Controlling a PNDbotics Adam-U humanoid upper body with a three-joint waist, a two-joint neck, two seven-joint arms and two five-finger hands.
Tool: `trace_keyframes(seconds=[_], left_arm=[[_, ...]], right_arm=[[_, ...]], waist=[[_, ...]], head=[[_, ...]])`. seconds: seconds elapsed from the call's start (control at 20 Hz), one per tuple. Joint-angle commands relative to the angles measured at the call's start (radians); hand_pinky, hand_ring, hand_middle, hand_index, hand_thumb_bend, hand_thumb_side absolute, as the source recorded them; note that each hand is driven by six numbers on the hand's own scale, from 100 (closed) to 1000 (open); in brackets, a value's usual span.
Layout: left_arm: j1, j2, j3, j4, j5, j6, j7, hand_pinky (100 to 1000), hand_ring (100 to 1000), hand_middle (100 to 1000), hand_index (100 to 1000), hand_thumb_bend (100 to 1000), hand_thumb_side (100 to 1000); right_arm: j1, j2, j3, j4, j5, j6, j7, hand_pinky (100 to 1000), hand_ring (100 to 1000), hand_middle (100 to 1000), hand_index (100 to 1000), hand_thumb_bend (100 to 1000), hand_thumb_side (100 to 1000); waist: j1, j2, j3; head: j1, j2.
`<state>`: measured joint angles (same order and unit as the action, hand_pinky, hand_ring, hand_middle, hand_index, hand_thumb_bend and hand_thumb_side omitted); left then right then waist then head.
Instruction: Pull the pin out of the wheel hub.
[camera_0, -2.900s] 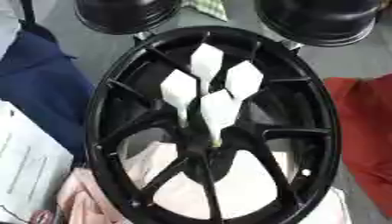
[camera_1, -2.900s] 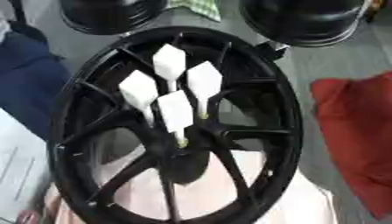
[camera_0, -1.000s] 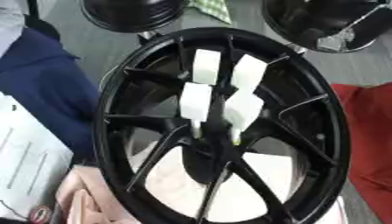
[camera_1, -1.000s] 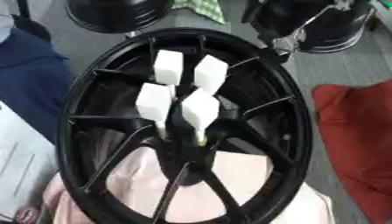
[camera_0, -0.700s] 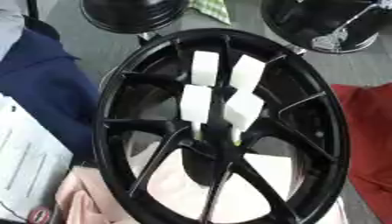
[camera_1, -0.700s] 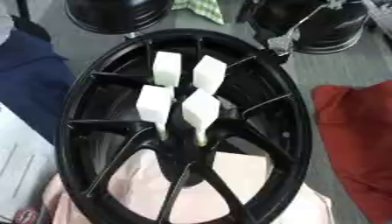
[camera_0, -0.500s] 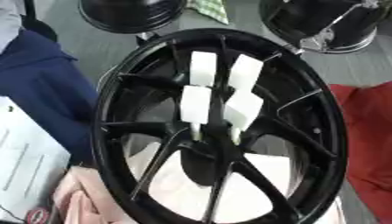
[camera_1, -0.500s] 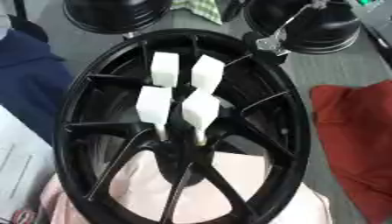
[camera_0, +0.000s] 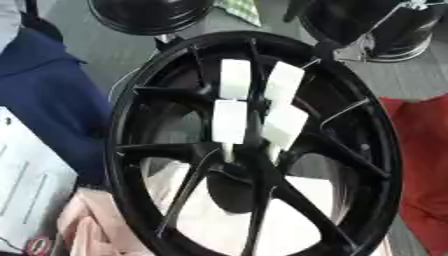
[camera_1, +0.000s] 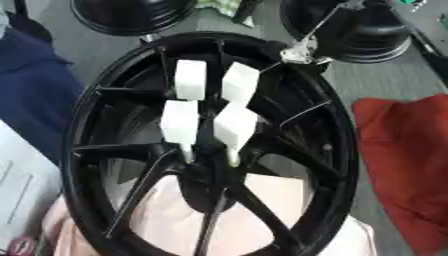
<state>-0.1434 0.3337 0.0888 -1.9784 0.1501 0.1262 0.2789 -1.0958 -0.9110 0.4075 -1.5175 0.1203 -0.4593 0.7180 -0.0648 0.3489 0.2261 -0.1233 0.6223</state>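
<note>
The right hand (camera_1: 302, 50) has come in at the upper right, now at the wheel's outer rim; its grip cannot be told; four white pins (camera_1: 234, 125) stand at the centre.

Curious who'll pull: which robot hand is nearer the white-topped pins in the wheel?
Right. The right hand is at the upper-right rim of the black spoked wheel, above-right of the white block-topped pins; the left hand shows nowhere.

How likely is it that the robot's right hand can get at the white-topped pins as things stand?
Probably yes. The right hand hangs over the wheel's far rim, and the pins stand clear above the spokes with nothing between.
</note>
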Motion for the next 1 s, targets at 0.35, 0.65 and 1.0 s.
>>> trace_keyframes(seconds=[0.35,0.65,1.0], left_arm=[[-0.010,0.025,-0.001,-0.022,0.002,-0.004,-0.005,668,674,560,705,581,493],[-0.011,0.026,-0.001,-0.022,0.000,-0.004,-0.006,669,674,558,705,579,493],[-0.012,0.027,-0.002,-0.022,-0.001,-0.005,-0.008,670,674,558,705,577,495]], right_arm=[[-0.017,-0.037,0.014,-0.047,0.004,-0.205,0.161,881,839,786,881,220,288],[0.000,-0.053,0.035,-0.081,0.010,-0.235,0.143,880,838,785,879,234,292],[0.028,-0.087,0.039,-0.161,0.000,-0.256,0.078,877,831,779,873,231,284]], waist=[[0.002,-0.009,0.005],[-0.001,-0.001,0.007],[-0.001,0.014,0.011]], head=[[-0.011,-0.006],[-0.001,-0.013],[0.033,-0.036]])
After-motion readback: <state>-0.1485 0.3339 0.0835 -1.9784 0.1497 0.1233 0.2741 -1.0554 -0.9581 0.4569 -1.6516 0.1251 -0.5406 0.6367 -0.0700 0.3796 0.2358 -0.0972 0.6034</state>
